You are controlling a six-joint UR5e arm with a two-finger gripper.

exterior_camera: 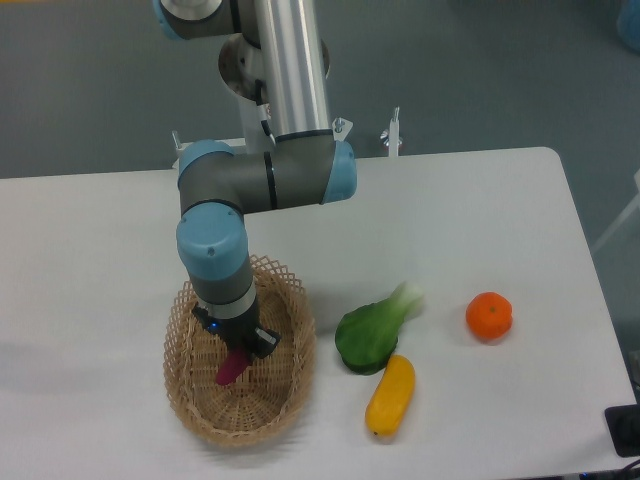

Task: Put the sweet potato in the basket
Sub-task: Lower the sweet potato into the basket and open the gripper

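The oval tan wicker basket (290, 385) sits on the white table at the front left. My gripper (240, 352) reaches down into the basket from above. The magenta-purple sweet potato (231, 370) sticks out below the fingers, tilted, with its lower end close to the basket floor. The gripper looks shut on its upper end, and the fingers are mostly hidden by the wrist. I cannot tell whether the sweet potato touches the basket floor.
A green leafy vegetable (374, 331) lies just right of the basket. A yellow-orange oblong vegetable (391, 396) lies in front of it. An orange fruit (489, 315) sits further right. The arm's elbow (265, 175) hangs over the table's back left.
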